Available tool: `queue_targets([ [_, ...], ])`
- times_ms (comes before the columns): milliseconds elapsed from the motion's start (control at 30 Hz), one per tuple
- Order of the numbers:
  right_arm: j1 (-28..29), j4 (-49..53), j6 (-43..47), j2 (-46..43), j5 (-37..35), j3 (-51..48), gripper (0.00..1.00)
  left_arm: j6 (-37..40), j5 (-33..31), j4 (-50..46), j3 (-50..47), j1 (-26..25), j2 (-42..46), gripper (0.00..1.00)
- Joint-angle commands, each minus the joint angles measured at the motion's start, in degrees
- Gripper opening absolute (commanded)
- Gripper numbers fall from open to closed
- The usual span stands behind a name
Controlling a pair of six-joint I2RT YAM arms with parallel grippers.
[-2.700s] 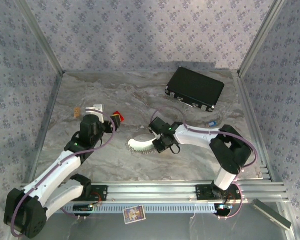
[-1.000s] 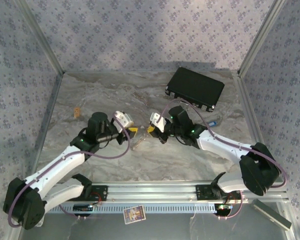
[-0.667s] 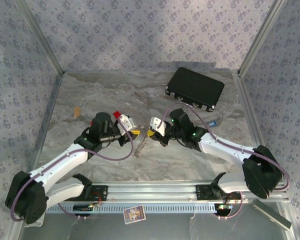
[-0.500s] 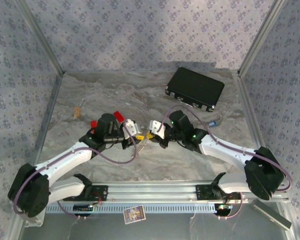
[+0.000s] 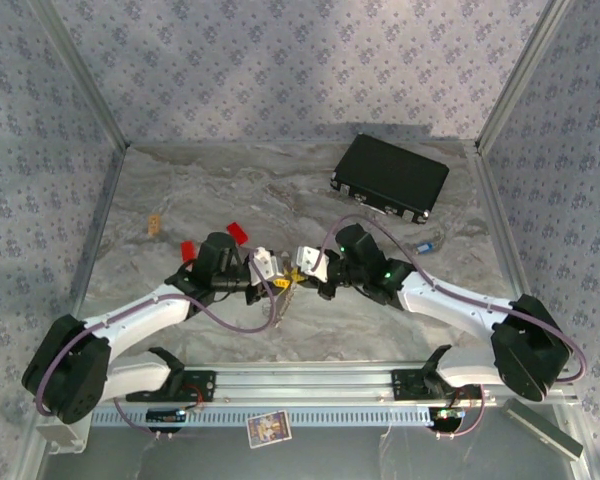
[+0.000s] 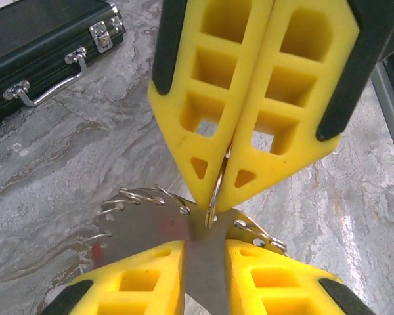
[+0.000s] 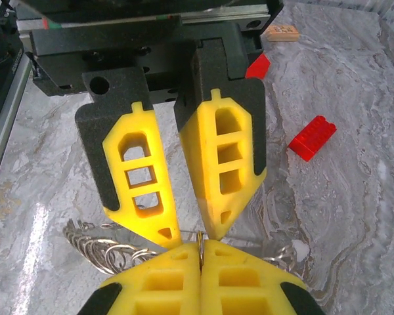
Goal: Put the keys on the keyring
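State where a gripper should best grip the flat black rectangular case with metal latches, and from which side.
Probably the silvery bar handle on the black rectangular case, approached from the arms' side. The case lies flat and shut, likely too broad to span; the thin handle stands off its near long edge.

On the table there were one keyring (image 7: 95, 246), one blue key (image 5: 425, 245), two red blocks (image 7: 310, 138), one black case (image 5: 390, 177), one small tan piece (image 5: 155, 222) and one card (image 5: 268, 428).
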State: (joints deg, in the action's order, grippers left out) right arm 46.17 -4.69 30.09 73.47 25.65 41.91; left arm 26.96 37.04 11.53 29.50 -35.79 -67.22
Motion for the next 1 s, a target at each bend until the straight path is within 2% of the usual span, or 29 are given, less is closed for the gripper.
queue_targets([
  [0,0.57,1.00,1.58,-1.58,-0.28,0.52,0.00,1.12,2.05,2.43,-0.48,-0.90,1.42,0.21],
  [300,1.56,2.89,2.25,-1.42,0.55,1.62,0.00,1.71,1.55,1.39,0.30,-1.91,2.53,0.17],
  [533,1.65,2.13,1.29,-1.38,1.51,1.68,0.00,2.48,0.54,1.44,0.35,-2.09,2.96,0.01],
  [567,1.46,2.35,0.89,-1.57,1.49,1.58,0.02,2.65,0.05,1.59,0.18,-2.09,3.27,0.00],
  [667,-0.05,3.91,0.31,-2.44,2.68,0.95,0.22,3.46,-1.66,1.73,-0.37,-2.29,4.25,0.00],
  [767,-1.38,7.68,0.31,-3.45,2.27,0.65,0.33,4.58,-3.74,1.39,-0.84,-2.77,5.03,0.00],
  [867,-1.44,12.36,0.91,-4.16,-0.80,0.60,0.34,4.77,-4.61,1.28,-1.63,-3.04,5.80,0.00],
  [967,-0.79,12.04,0.29,-4.83,-3.21,-0.24,0.33,4.77,-5.09,1.45,-2.09,-3.45,6.14,0.00],
])
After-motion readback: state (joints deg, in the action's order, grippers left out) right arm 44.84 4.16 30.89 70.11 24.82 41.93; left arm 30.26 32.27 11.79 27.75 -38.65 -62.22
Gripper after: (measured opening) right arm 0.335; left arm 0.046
